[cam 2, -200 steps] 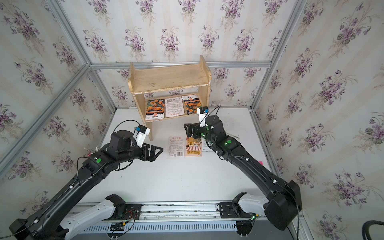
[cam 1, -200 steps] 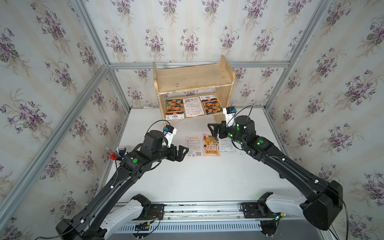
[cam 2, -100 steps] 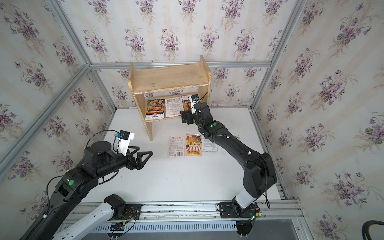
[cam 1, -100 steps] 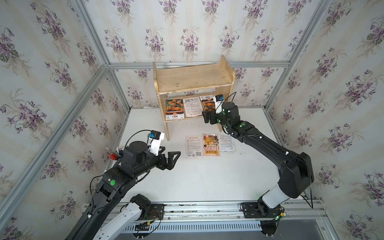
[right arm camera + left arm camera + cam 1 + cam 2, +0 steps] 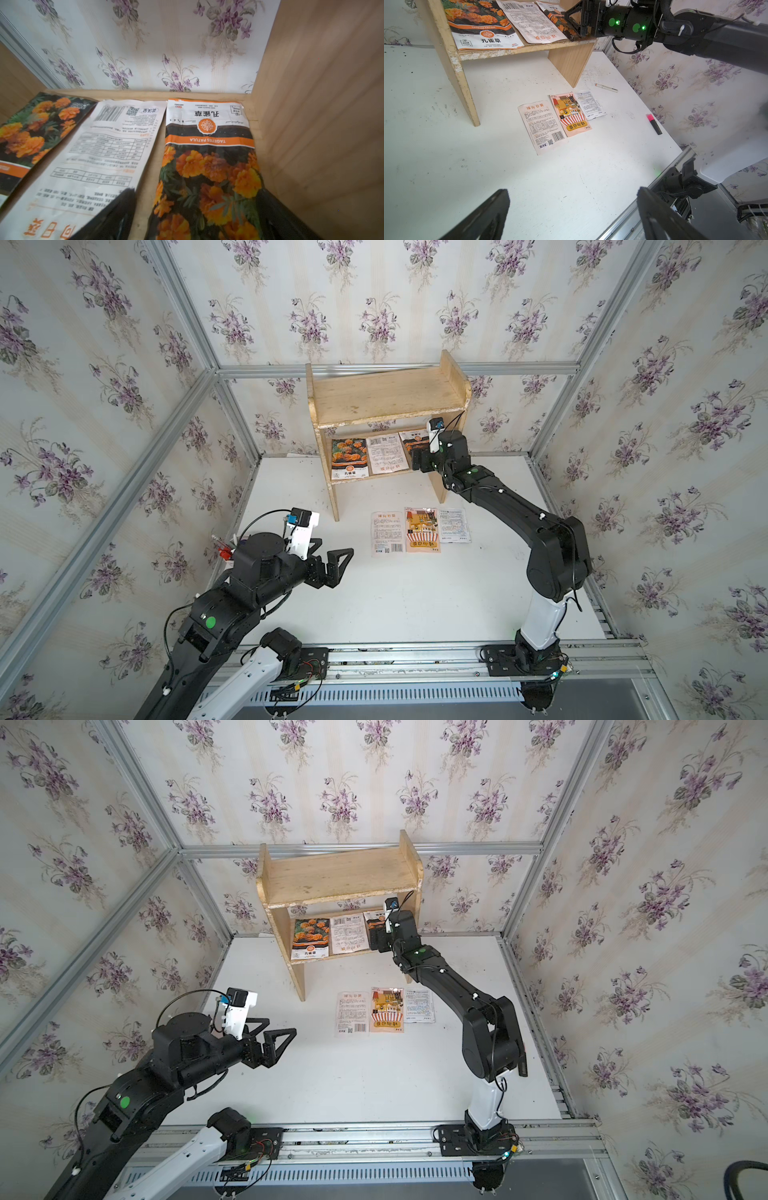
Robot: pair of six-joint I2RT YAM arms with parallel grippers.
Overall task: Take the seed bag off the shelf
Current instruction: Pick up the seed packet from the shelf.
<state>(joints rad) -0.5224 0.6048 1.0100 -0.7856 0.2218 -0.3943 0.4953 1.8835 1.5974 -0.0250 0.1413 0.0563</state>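
**Orange marigold bag lies straight ahead of the right end effector**

On the lower tier of the shelf [image 5: 386,396] three packets lie flat, side by side. Judging by the reach, the seed bag [image 5: 209,166] in play is the marigold one close against the right side panel [image 5: 311,124].

The right end effector [image 5: 419,459] is at the front lip of that tier. Its jaws are spread wide and empty, one to each side of the bag's near end. Whether either touches the bag cannot be told.

The bag's long axis runs front to back, in line with the reach. The flower print is nearest and the white label end points toward the rear wall. One finger [image 5: 116,214] overlaps the corner of the white-backed packet [image 5: 104,155] next door, so closing could pinch that too. The panel leaves little room on the other side.

The left end effector [image 5: 336,545] hangs over the bare worktop [image 5: 415,597], jaws wide, holding nothing, well apart from the shelf. The right arm is plainly the nearer. In front of the shelf three more packets [image 5: 419,529] lie on the worktop.
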